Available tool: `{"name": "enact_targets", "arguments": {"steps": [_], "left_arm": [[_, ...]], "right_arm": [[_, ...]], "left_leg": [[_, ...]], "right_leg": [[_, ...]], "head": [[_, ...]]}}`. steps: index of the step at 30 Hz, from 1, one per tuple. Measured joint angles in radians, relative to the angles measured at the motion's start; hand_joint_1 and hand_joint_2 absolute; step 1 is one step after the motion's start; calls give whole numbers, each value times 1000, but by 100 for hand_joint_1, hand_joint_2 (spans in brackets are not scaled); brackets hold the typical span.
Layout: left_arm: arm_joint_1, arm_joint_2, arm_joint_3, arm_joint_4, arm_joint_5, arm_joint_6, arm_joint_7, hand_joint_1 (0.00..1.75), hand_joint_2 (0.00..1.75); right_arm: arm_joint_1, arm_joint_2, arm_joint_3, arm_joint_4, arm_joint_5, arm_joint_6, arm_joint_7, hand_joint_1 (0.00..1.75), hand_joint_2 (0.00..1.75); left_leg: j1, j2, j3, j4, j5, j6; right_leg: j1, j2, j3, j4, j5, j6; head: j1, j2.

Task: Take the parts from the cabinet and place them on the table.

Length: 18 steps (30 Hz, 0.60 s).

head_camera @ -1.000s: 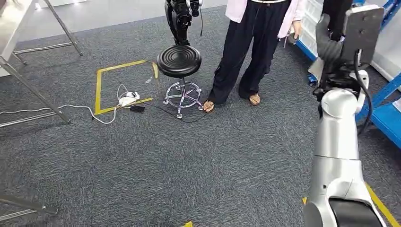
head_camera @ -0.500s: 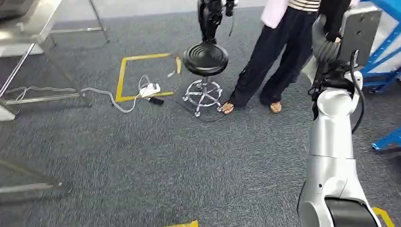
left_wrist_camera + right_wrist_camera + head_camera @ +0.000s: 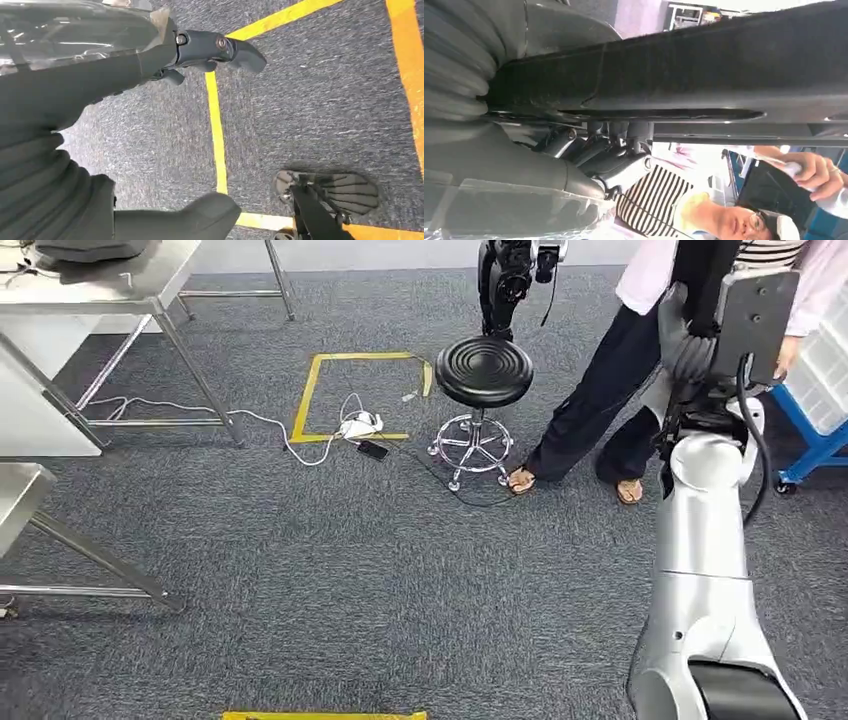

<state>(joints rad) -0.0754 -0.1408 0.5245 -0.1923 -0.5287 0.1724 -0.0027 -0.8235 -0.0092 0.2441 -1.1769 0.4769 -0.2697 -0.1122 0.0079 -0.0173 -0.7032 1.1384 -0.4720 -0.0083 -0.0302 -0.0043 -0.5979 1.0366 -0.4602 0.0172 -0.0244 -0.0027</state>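
Observation:
My right arm (image 3: 705,540) is raised at the right of the head view, and my right hand (image 3: 695,340) holds a long black part (image 3: 705,265) upright in front of a person. Up close in the right wrist view, that black part (image 3: 684,75) runs across the whole picture, with the dark fingers (image 3: 609,160) curled beside it. In the left wrist view my left hand (image 3: 100,100) hangs over the grey carpet with its fingers (image 3: 225,47) and thumb (image 3: 200,215) apart and nothing in it. A steel table (image 3: 110,280) stands at the far left.
A black stool (image 3: 484,370) stands ahead, with a person in dark trousers (image 3: 600,400) just right of it. A power strip and cables (image 3: 358,427) lie by a yellow tape square (image 3: 305,400). A blue rack (image 3: 810,440) is at the right, a second steel table (image 3: 20,490) at the near left.
The camera has turned left: the stool, person and tape square have slid right and the steel tables have come into view. My right arm keeps its raised pose with the part.

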Motion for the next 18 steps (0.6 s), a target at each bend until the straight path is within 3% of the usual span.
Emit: {"name": "enact_targets", "arguments": {"steps": [1, 2, 4, 6, 7, 8, 9, 10, 13, 14, 15, 16, 17, 18], "left_arm": [[0, 0, 0, 0, -2, -1, 0, 0, 175], [0, -1, 0, 0, -2, -3, 0, 0, 175], [2, -2, 0, 0, -2, -3, 0, 0, 175], [2, -2, 0, 0, -3, -3, -2, 0, 175], [2, -2, 0, 0, -3, -3, -2, 0, 175], [2, -2, 0, 0, -3, -3, -4, 0, 175], [1, -1, 0, 0, -3, -3, -6, 0, 175], [0, -1, 0, 0, -3, -4, -8, 0, 175], [1, -1, 0, 0, -3, -4, -10, 0, 175], [1, -1, 0, 0, -3, -4, -10, 0, 175], [4, -5, 0, 0, -2, -4, -10, 0, 175], [3, -4, 0, 0, -2, -2, -11, 0, 175], [0, -3, 1, 0, -2, -2, -11, 0, 175], [-3, -3, 1, 0, 0, -2, -13, 0, 175]], "right_arm": [[0, 0, 0, 0, 0, 0, 1, 175, 175], [0, -1, -1, 0, 1, 0, 7, 175, 175], [1, 0, -1, 0, 2, 1, 11, 175, 175], [1, 0, -1, -1, 3, 4, 12, 175, 175], [0, 0, -1, -2, 4, 5, 12, 175, 175], [-1, 0, -1, -3, 5, 5, 12, 175, 175], [-2, 0, -1, -5, 5, 6, 12, 175, 175], [-4, -2, -1, -6, 6, 8, 11, 175, 175], [-6, -2, -1, -6, 7, 11, 14, 175, 175], [-8, -2, -1, -8, 7, 12, 14, 175, 175], [-8, -4, -2, -10, 7, 13, 15, 175, 175], [-12, -6, -2, -10, 7, 16, 14, 175, 175], [-16, -7, -2, -10, 7, 19, 14, 175, 175], [-14, -12, -2, -9, 7, 21, 15, 175, 175]], "left_leg": [[3, 7, -26, 53, -24, -2], [4, 13, -82, 163, -66, -3], [4, 13, -102, 197, -63, -1], [3, 16, -62, 115, -12, 4], [2, 24, -18, 33, 26, 9], [-1, 48, 24, -40, 55, 15], [-9, 99, 53, -98, 55, 22], [-17, 98, 55, -100, 54, 25], [-25, 64, 51, -103, 53, 37], [-25, 51, 59, -118, 60, 45], [-15, 42, 76, -133, 69, 50], [-14, 33, 79, -140, 74, 58], [-15, 23, 78, -140, 74, 59], [-14, 9, 79, -140, 73, 60]], "right_leg": [[2, -5, 0, 0, -1, -1], [7, -20, 0, 0, -3, -4], [9, -33, 1, 1, -4, -6], [12, -48, 4, 1, -7, -8], [14, -56, 7, 0, -8, -9], [15, -62, 10, 0, -10, -11], [17, -69, 12, 0, -13, -9], [28, -74, 10, 1, -16, -4], [20, -100, 17, -7, -18, 6], [26, -110, 28, -9, -22, 15], [21, -90, 16, 5, -31, 18], [22, -45, 1, 45, -50, 13], [18, -19, -38, 119, -79, 7], [17, -7, -81, 202, -110, 3]], "head": [[0, 0], [0, 0], [0, 0], [-1, 0], [0, 0], [-1, 0], [0, 0], [2, 0], [3, 0], [2, 0], [5, 0], [3, 0], [5, 0], [7, 0]]}}
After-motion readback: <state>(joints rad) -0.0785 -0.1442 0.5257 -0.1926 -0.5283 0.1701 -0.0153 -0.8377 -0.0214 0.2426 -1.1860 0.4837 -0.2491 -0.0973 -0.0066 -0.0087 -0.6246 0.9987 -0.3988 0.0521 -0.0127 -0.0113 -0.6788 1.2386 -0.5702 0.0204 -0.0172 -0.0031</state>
